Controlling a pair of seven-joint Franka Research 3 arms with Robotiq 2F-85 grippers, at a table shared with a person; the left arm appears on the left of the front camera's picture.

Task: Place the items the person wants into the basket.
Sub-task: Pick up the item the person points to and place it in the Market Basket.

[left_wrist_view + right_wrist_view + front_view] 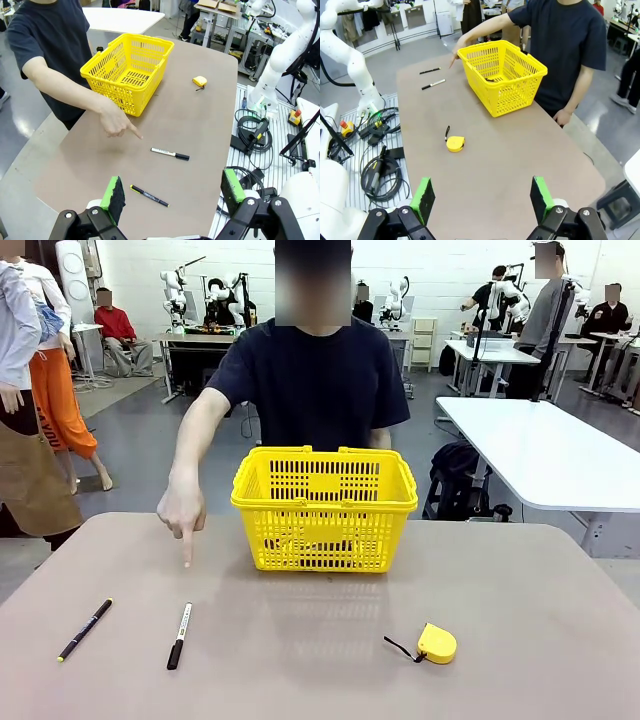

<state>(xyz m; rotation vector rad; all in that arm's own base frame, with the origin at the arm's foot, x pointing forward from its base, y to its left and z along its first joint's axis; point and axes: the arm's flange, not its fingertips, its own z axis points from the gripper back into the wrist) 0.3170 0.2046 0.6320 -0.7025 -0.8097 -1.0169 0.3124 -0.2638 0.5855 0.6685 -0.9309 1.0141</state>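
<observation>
Pointing hand (183, 508) near white-barrelled marker (180, 635), lattice-walled yellow plastic basket (325, 532), left tool (172, 189) and right tool (481, 192) gaping empty

Robot hardware and clothing
Left gripper (172, 190) and right gripper (481, 196): black bolted linkages, green pads (112, 192); person (197, 445) wears a plain dark short-sleeved T-shirt (320, 380).
</observation>
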